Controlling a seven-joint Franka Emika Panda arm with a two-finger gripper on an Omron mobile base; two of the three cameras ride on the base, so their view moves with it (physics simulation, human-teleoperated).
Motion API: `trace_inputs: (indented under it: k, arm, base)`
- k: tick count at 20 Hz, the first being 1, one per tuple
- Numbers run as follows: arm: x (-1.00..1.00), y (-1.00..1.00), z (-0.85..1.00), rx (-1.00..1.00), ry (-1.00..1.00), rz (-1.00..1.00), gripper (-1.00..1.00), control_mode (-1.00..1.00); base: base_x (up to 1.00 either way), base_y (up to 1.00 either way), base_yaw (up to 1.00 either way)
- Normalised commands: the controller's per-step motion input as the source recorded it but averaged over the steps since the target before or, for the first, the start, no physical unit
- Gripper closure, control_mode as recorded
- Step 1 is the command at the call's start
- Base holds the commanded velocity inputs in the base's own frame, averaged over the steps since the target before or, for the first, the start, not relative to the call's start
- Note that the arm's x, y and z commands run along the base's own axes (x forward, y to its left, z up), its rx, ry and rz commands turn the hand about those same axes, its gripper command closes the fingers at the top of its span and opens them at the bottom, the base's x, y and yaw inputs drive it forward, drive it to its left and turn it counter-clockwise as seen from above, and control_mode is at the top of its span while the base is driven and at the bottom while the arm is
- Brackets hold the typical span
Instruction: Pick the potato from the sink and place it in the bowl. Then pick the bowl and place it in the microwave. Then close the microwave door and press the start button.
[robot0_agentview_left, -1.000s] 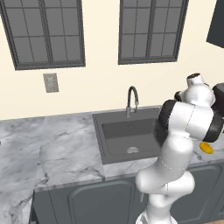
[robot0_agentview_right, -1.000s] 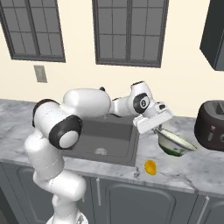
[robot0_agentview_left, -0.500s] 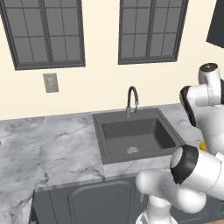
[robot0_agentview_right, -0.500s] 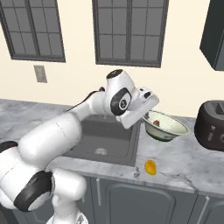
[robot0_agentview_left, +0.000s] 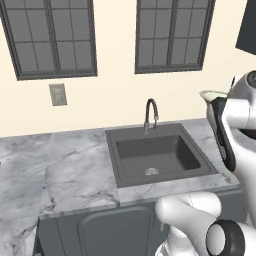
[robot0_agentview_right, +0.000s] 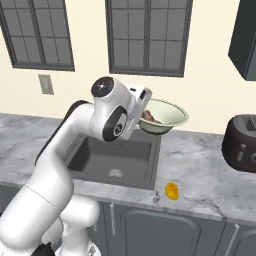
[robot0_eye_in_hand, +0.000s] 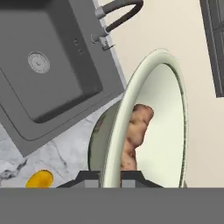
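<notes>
My gripper is shut on the near rim of the pale cream bowl and holds it in the air above the counter, right of the sink. The orange-brown potato lies inside the bowl. In the hand view the bowl appears edge-on, with the potato resting against its inner wall and the gripper pinching the rim. The dark sink lies below. In the left base view the bowl's rim peeks out beside the arm, right of the sink. The microwave and its door are out of view.
A yellow-orange rounded item lies on the marble counter near its front edge, right of the sink. A dark toaster stands at the far right. The gooseneck faucet rises behind the basin. A dark upper cabinet hangs at the top right.
The arm has swung and lifted the bowl with the potato from near counter height to well above it, moving it left in the right base view. The grip has stayed shut.
</notes>
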Motion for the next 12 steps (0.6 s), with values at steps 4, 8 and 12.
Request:
trace_inputs:
  k: [4,8,12]
  arm:
    - [-0.11,0.59,0.98,0.00,-0.07,0.26,1.00,-1.00]
    - [-0.03,0.37,0.31,-0.06,-0.15,0.21,1.00,-1.00]
    - [-0.01,0.22,0.06,-0.04,-0.16,0.17,1.00,-1.00]
  base:
    - [0.00,0.00,0.00]
    - [0.00,0.00,0.00]
    - [0.00,0.00,0.00]
